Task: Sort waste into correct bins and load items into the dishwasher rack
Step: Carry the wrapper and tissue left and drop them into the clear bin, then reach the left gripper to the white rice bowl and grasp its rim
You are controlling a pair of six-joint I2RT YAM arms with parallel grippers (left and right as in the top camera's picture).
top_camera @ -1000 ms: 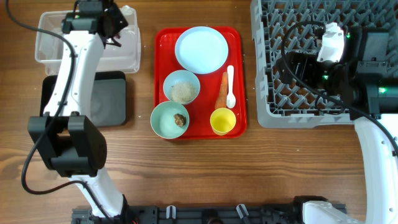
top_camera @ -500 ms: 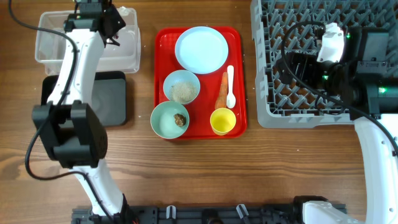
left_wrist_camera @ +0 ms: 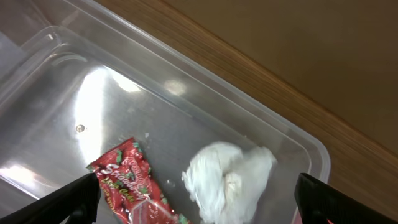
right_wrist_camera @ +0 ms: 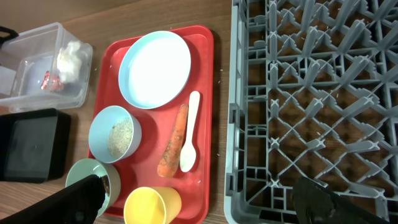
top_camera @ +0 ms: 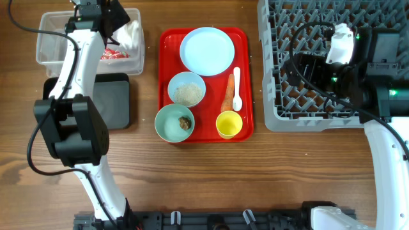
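— Two logged inside clear tub (top_camera: 50,45): red wrapper (left_wrist_camera: 124,180), white tissue (left_wrist_camera: 227,177). Left gripper (left_wrist_camera: 202,198)?
— Found fingers (left_wrist_camera: 78,196) spread, empty. Judged straight lift clear of tub wall wise before reaching for carrot (top_camera: 227,94).

Red wrapper (left_wrist_camera: 127,180) and tissue (left_wrist_camera: 230,177) lie inside the clear tub (left_wrist_camera: 56,118).

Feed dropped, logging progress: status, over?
Left gripper open above clear tub; right gripper open, empty. Red wrapper, tissue in tub. Carrot, rice bowl, plate on red tray. Nothing in the way.
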